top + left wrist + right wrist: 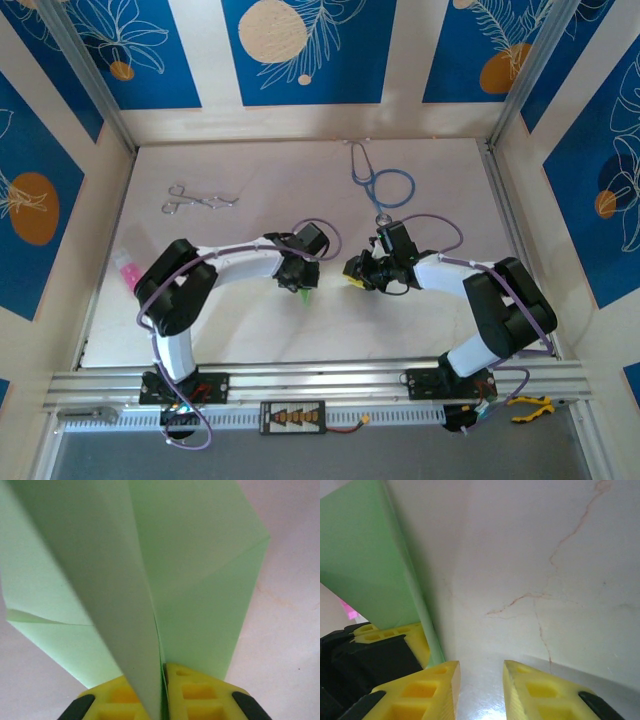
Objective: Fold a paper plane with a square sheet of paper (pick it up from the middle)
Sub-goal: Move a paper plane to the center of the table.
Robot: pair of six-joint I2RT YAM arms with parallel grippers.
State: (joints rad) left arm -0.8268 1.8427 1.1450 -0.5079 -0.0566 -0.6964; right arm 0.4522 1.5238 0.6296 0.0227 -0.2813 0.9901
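Two grippers: left gripper (162, 680) pinches the paper plane (200, 590) along its centre fold, holding layers together; right gripper (481, 672) part-open, empty.

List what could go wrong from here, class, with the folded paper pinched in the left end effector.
1. The left end effector pinches the paper near one end only, so the long free part could flop or slip out.
2. The open right end effector sits close beside it. Moving in, it might crush the folds or miss the thin edge.
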